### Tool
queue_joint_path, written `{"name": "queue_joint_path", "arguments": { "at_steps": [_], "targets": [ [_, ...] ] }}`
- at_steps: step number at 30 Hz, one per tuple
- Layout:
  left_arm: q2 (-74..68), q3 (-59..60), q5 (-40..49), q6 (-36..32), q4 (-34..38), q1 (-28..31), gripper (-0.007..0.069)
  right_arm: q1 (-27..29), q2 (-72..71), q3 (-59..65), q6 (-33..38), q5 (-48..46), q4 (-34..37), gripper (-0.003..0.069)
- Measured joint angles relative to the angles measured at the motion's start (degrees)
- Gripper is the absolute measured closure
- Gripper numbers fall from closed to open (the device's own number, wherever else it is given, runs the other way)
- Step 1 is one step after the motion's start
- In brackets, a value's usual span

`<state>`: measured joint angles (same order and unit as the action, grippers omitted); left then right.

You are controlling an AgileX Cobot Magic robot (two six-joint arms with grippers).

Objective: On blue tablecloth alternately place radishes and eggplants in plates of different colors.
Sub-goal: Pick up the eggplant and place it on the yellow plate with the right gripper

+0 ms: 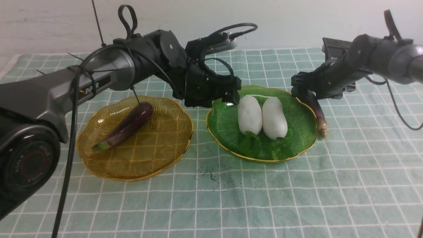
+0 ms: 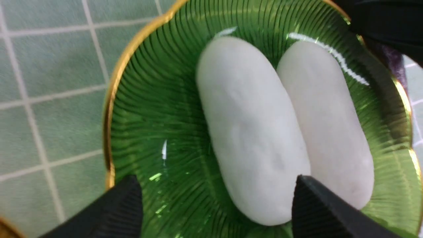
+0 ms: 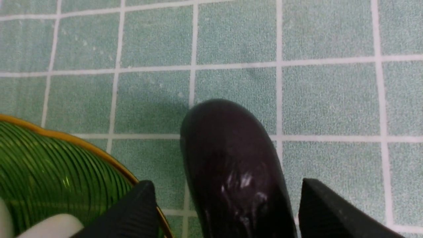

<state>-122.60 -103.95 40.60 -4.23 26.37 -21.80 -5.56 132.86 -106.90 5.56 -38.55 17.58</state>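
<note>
Two white radishes (image 1: 249, 114) (image 1: 274, 117) lie side by side in the green plate (image 1: 221, 122). My left gripper (image 1: 233, 96) hangs open over the left radish (image 2: 251, 132) at its near end, one fingertip (image 2: 307, 198) beside it, the other well clear of it. One dark purple eggplant (image 1: 127, 125) rests in the amber plate (image 1: 158, 145). The other eggplant (image 1: 319, 114) lies on the blue tablecloth (image 1: 297, 191) against the green plate's right rim. My right gripper (image 3: 227, 182) is open and straddles that eggplant (image 3: 231, 158), with a gap on each side.
The two plates stand close together mid-cloth. A small dark smudge (image 1: 210, 173) marks the cloth in front of the gap between them. A white wall runs behind the table's far edge. The left arm's cables hang over the amber plate's near-left side.
</note>
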Motion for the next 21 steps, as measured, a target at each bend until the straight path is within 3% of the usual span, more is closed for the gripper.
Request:
{"name": "queue_joint_path", "arguments": {
  "at_steps": [7,11,12,15,21],
  "targets": [
    [4.67,-1.51,5.99,-0.02,-5.74,0.98,0.0156,0.0,0.0,0.0,0.0,1.64,-0.75,0.0143],
    [7.25,-1.51,8.84,-0.02,-8.67,0.98,0.0249,0.0,0.0,0.0,-0.24,3.74,-1.02,0.0143],
    [8.66,-1.51,9.63,-0.02,-10.21,0.98,0.0312,0.0,0.0,0.0,-0.66,4.45,-1.12,0.0143],
    [10.42,-1.51,11.13,-0.02,-12.36,1.02,0.0403,0.0,0.0,0.0,-0.85,5.28,-0.79,0.0143],
    [12.06,-1.67,16.13,-0.02,-16.37,1.02,0.0529,0.0,0.0,0.0,-0.68,5.92,0.74,0.0143]
  ]
}}
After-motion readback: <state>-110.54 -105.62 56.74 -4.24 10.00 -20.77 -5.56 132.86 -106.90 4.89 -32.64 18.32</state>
